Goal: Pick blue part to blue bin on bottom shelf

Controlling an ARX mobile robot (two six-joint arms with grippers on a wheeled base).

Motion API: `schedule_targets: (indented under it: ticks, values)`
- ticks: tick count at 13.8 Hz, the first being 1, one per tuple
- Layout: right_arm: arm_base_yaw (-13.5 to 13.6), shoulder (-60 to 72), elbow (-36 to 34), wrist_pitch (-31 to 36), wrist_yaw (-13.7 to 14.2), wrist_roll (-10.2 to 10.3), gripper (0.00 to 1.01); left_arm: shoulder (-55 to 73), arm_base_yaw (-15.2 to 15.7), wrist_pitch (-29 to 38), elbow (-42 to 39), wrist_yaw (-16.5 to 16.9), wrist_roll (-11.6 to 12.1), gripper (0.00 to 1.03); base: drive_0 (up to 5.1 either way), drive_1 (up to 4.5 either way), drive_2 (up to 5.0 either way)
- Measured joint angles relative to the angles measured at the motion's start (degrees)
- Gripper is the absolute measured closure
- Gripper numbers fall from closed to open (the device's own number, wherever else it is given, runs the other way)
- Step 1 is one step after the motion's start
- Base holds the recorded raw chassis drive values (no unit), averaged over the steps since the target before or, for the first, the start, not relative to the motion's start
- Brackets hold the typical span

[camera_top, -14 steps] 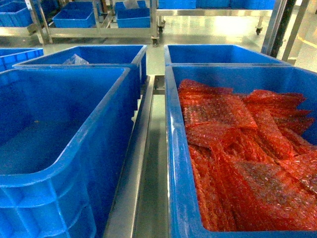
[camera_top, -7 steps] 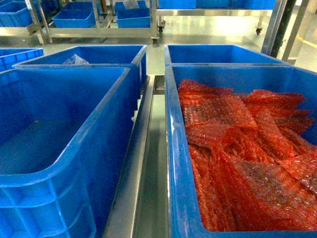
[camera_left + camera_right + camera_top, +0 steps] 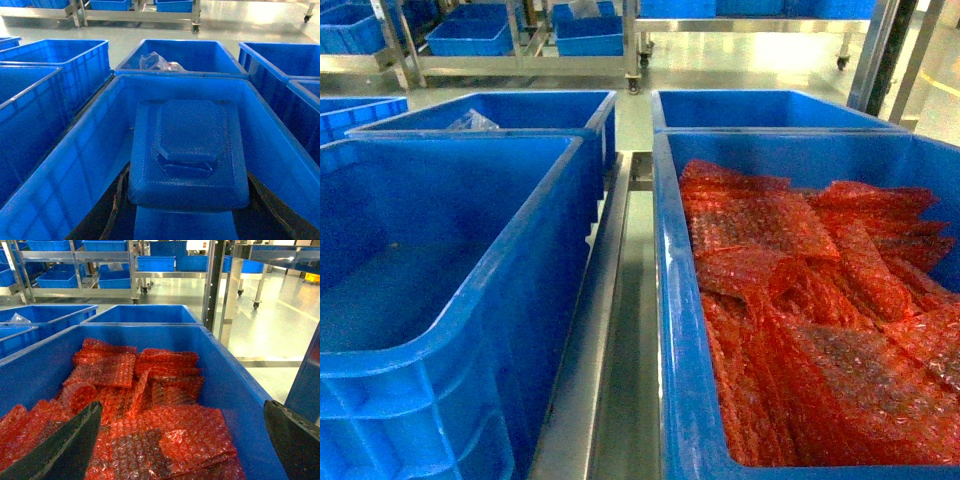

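No text, label, brand, number or sign could be read in any view. The blue part (image 3: 187,152) between the left jaws showed only a raised moulded shape without lettering, and the bin (image 3: 75,165) around it was plain. The red bubble-wrap bags (image 3: 145,405) ahead of the right jaws and their bin (image 3: 235,390) carried no print either.
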Motion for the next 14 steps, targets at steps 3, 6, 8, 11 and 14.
schedule_targets:
  ticks: [3, 6, 8, 11, 14]
  values:
    - [0.0, 0.0, 0.0, 0.0, 0.0, 0.0, 0.03, 0.0, 0.0, 0.0, 0.0, 0.02, 0.0, 0.59, 0.0, 0.0, 0.0]
    - [0.0, 0.0, 0.0, 0.0, 0.0, 0.0, 0.03, 0.0, 0.0, 0.0, 0.0, 0.02, -0.02, 0.59, 0.0, 0.0, 0.0]
    - [0.0, 0.0, 0.0, 0.0, 0.0, 0.02, 0.03, 0.17, -0.5, -1.49, 0.24, -1.31, 0.92, 0.59, 0.0, 0.0, 0.0]
    - [0.0, 0.0, 0.0, -0.02, 0.0, 0.0, 0.03, 1.49, -2.05, -3.98, 0.7, -7.08, 5.57, 0.59, 0.0, 0.0, 0.0]
    - [0.0, 0.0, 0.0, -0.02, 0.0, 0.02, 0.03, 13.03, -2.36, 6.95, 3.54, -6.47, 5.53, 0.59, 0.0, 0.0, 0.0]
